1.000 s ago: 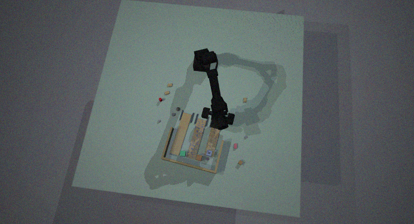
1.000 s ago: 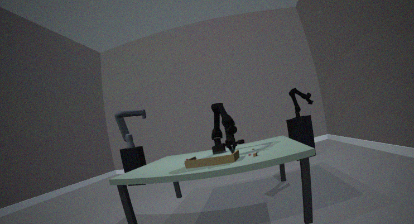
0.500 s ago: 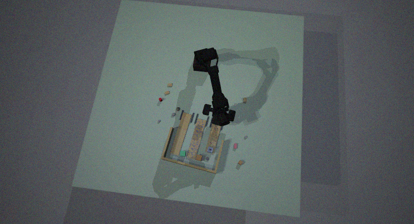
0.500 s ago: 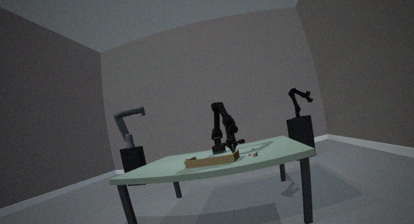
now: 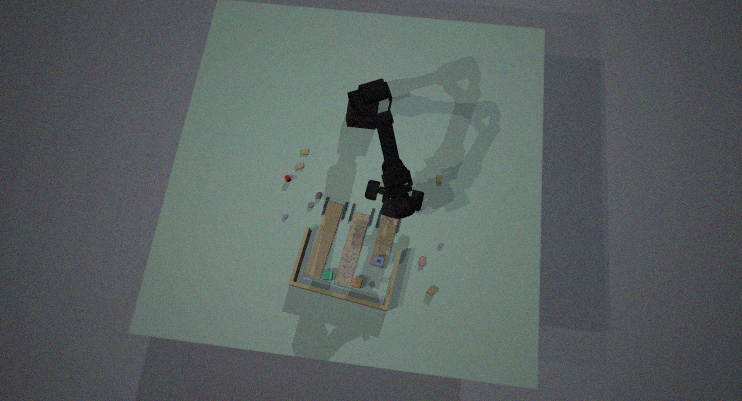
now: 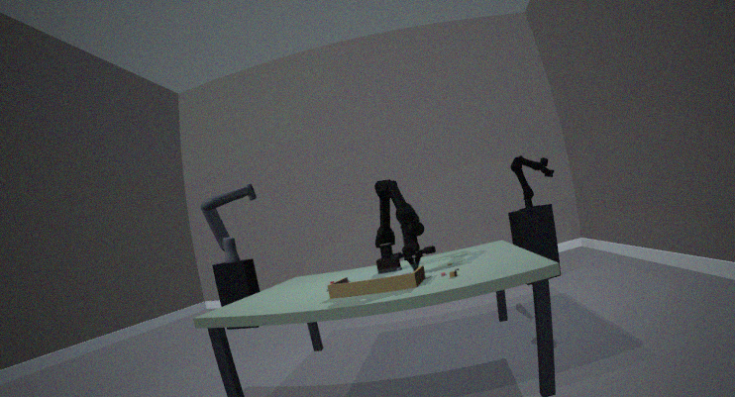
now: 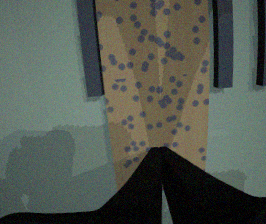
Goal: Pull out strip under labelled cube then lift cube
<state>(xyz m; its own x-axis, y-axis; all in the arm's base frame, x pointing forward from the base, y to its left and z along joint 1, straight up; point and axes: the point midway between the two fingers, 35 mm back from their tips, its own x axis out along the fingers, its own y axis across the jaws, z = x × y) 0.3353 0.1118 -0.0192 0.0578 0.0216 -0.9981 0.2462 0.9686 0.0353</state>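
Three strips lie side by side, running into a wooden tray. The labelled bluish cube rests on the far end of the right, spotted strip. A green cube sits just right of the left plain strip and an orange cube just right of the middle spotted strip. My gripper is shut with the right strip between the fingers. Its tip is down on the near end of the right strip, between dark rails.
Small loose bits lie around on the table: a red ball, tan blocks, a pink piece and grey bits. Two other arms stand on pedestals beside the table.
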